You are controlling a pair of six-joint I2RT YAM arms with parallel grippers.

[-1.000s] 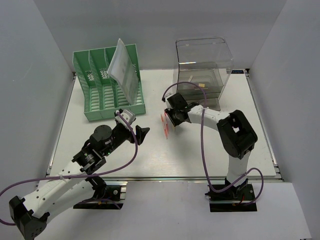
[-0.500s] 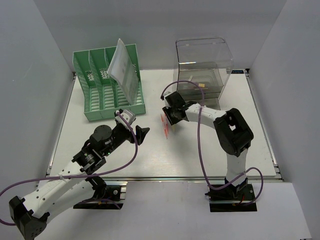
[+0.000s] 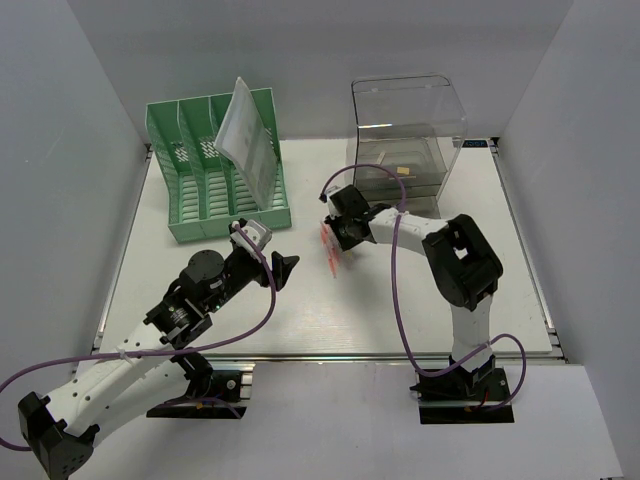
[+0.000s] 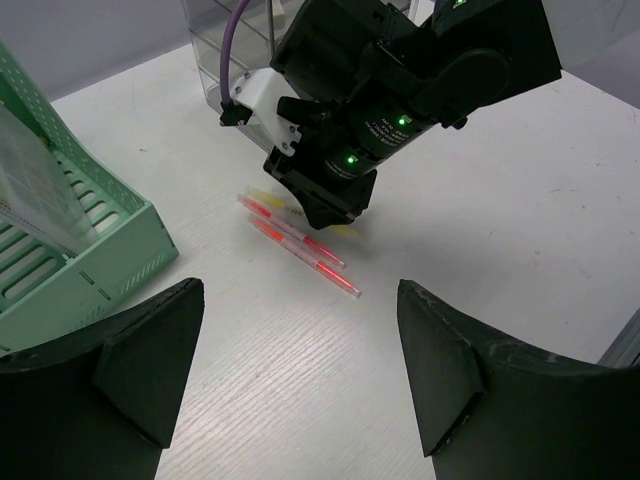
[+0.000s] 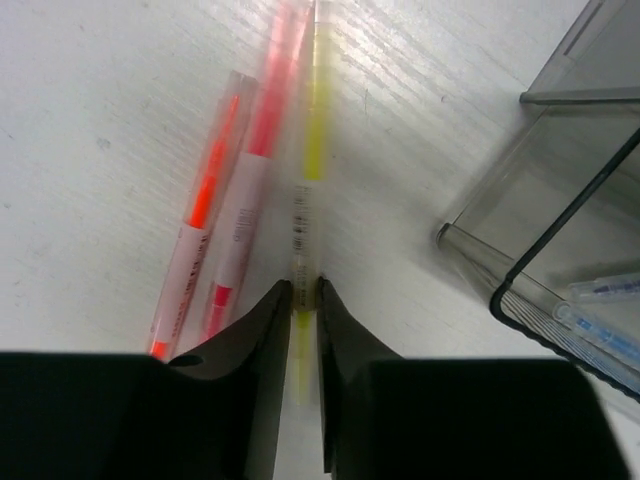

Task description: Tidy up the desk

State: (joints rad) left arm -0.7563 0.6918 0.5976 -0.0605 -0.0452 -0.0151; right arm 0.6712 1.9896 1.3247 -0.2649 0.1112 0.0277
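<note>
On the white desk [image 3: 380, 300], two red-orange pens [image 5: 205, 190] lie side by side next to a yellow pen [image 5: 312, 150]. My right gripper [image 5: 303, 290] is down on the desk, its two fingers pressed against either side of the yellow pen's near end. In the top view it [image 3: 336, 238] sits just left of the clear drawer box [image 3: 405, 130]. The left gripper [image 4: 300, 300] hovers wide open over bare desk, a short way from the red pens [image 4: 300, 240], holding nothing.
A green slotted file rack [image 3: 200, 200] stands at the back left with a sheet or booklet [image 3: 245, 140] leaning in it. The drawer box's open lower drawer [image 5: 580, 300] holds several blue-tipped pens, close to the right of the right gripper.
The right gripper has shifted slightly left and down over the pens, and its jaws have narrowed onto the yellow pen. The left arm has stayed where it was.
</note>
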